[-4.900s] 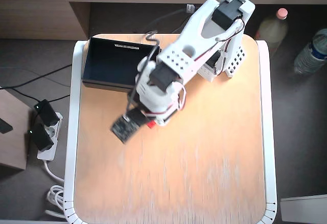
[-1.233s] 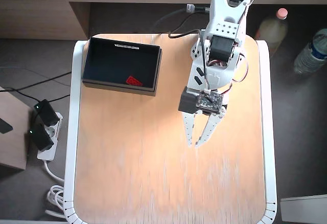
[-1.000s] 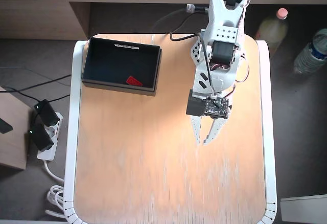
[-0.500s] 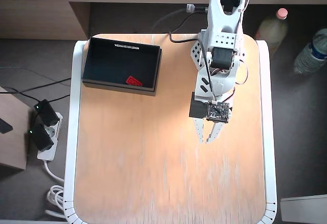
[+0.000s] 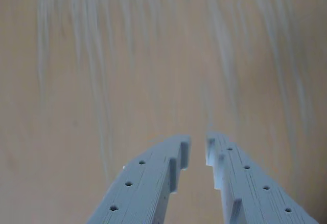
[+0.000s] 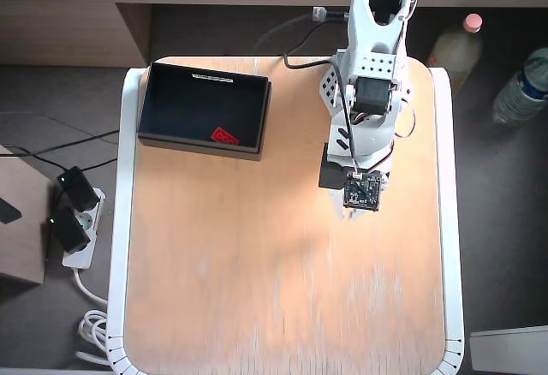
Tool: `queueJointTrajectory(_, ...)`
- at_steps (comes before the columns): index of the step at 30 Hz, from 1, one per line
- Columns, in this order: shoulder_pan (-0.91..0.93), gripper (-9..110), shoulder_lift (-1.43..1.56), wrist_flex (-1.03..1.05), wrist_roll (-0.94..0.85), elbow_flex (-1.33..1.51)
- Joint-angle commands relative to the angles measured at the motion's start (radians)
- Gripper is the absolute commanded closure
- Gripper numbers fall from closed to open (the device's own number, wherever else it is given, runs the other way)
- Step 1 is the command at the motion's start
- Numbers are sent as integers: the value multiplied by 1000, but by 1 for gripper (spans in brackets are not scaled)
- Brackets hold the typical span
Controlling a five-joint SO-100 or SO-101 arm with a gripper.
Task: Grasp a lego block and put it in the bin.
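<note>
The claw was nearly clenched, a thin gap between its tips, and carried nothing; bare bench lay below it. The lego block rested inside the bin, near its lower right corner, well apart from the arm. Judged from this, the deposit step was complete; no further grasp appeared necessary. Only the overhead view showed bin and block; only the wrist view showed the jaw gap.

The arm is white printed plastic with black motors, a perforated plate, thin cables and a small circuit board, and its pale fingers carry rows of small holes.
</note>
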Motion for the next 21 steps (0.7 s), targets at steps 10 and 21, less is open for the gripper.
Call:
queueJointTrajectory(10, -5, 101, 89, 91, -91, 155)
queueJointTrajectory(21, -8, 101, 89, 91, -160, 155)
